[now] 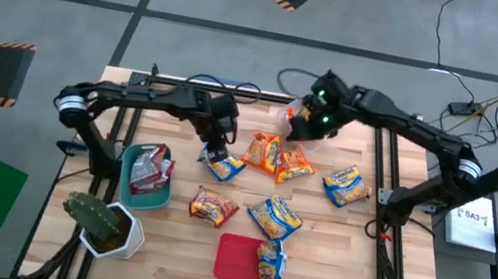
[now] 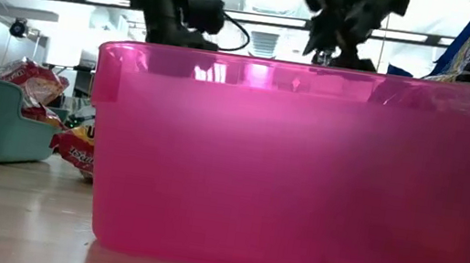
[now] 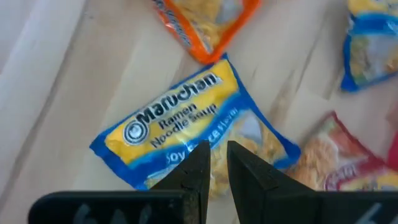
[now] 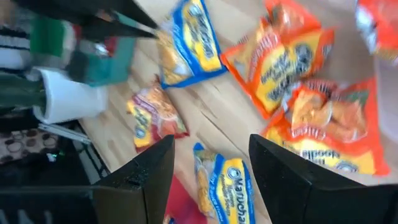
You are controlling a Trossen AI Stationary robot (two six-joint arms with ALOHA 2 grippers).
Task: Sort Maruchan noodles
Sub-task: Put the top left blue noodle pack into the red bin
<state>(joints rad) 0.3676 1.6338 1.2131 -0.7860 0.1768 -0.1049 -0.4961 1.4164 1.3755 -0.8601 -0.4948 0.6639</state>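
Observation:
A blue-and-yellow Maruchan noodles packet lies left of the table's middle, and my left gripper is shut on it from above. My right gripper hangs open and holds nothing. It is at the far middle, above two orange packets. More blue packets and a silver/red one lie flat on the wood. The teal bin holds silver/red packets. The red bin holds a blue packet. My left gripper pinches the middle of the packet's long blue edge between its two fingertips. The fingers slant down from above and lie across that edge. Whether the packet's other end is off the wood, I cannot tell.
A potted cactus stands at the near left corner beside the teal bin. In the low view the red bin's wall fills the foreground and hides most of the table. Something orange sits at the far edge under my right arm.

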